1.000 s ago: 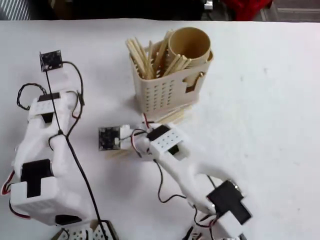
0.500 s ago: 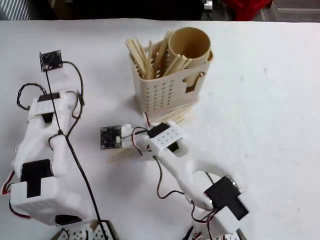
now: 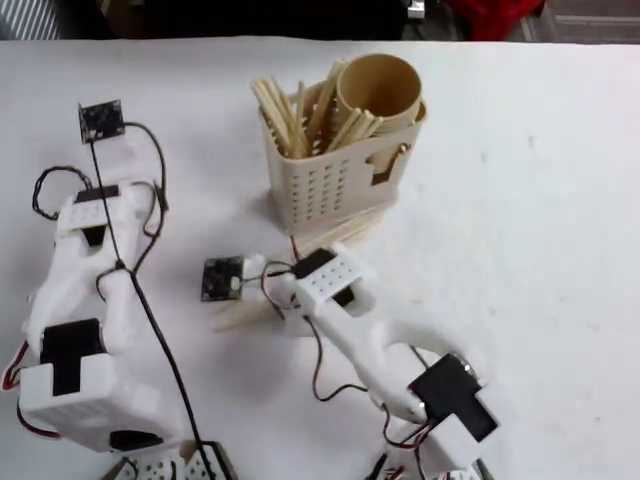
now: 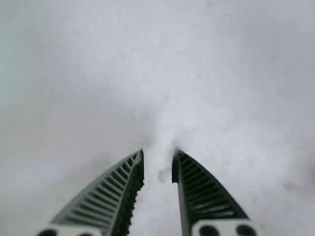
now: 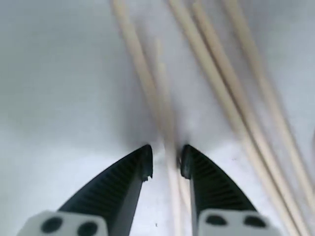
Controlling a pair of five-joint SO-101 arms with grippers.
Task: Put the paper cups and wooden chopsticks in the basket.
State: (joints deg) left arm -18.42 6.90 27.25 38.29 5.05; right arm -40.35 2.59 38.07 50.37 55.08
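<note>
Two right jaws, narrowly parted, straddle a pale wooden chopstick (image 5: 165, 118) flat on the white tabletop (image 3: 540, 200), which we judge sets up a pinch. At 9 o'clock, the left jaws are narrow and hold nothing. At 12 o'clock, the cream perforated basket (image 3: 330, 185) holds upright chopsticks (image 3: 285, 115) and a tan paper cup (image 3: 378, 88).
</note>
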